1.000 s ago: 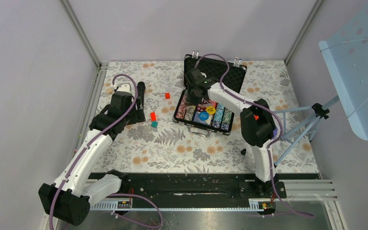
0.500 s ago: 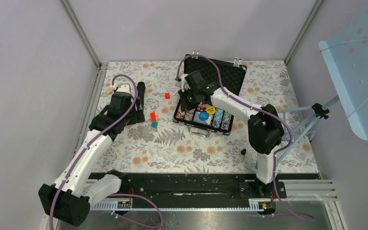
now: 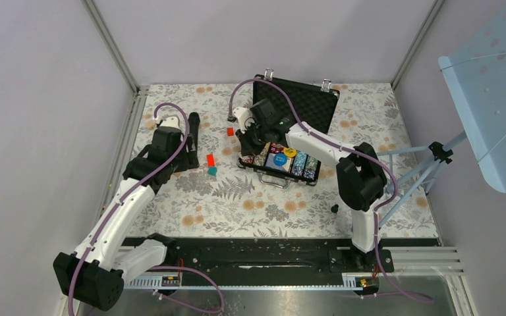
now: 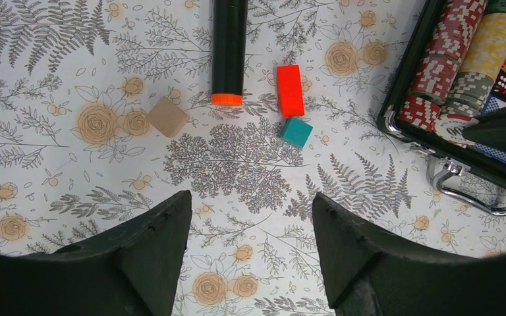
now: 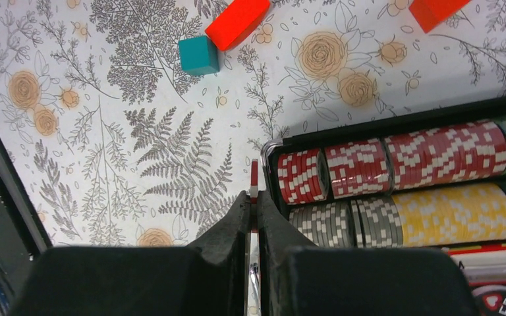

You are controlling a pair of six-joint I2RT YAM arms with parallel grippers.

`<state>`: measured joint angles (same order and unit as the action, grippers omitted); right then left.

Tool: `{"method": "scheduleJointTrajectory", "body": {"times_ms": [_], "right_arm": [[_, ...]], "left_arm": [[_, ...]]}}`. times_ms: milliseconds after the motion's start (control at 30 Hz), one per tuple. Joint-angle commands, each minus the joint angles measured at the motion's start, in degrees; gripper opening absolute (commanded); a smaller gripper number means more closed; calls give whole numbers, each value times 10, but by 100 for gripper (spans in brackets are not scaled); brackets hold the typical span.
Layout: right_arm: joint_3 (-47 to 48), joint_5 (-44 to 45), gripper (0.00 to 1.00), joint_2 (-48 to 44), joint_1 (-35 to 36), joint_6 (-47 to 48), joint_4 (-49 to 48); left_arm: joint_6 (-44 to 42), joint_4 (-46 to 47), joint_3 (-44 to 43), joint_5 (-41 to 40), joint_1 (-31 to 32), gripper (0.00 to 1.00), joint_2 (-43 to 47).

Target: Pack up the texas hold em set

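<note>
The black briefcase lies open at the back of the table, its tray holding rows of striped poker chips and round buttons. My right gripper is shut on a red-and-white poker chip, held edge-on near the case's front wall. In the top view that gripper hangs at the case's left corner. My left gripper is open over bare tablecloth with nothing between its fingers, left of the case.
A black microphone with an orange end, a red block, a teal block and a tan block lie left of the case. Another red block lies farther back. A tripod stands at the right edge.
My right arm has swung left, from above the case's tray to its left end. The left arm has not moved.
</note>
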<state>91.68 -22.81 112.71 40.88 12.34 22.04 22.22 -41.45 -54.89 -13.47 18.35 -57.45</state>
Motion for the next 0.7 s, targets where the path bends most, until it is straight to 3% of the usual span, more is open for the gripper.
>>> {"method": "scheduleJointTrajectory", "body": {"times_ms": [0, 500, 667], "right_arm": [[40, -16, 0, 26, 6, 47, 6], [83, -11, 0, 76, 7, 92, 70], [89, 11, 0, 86, 8, 102, 77]], "left_arm": [[-8, 23, 0, -18, -4, 67, 15], [-9, 31, 12, -116, -5, 83, 43], [-27, 68, 40, -114, -4, 88, 77]]}}
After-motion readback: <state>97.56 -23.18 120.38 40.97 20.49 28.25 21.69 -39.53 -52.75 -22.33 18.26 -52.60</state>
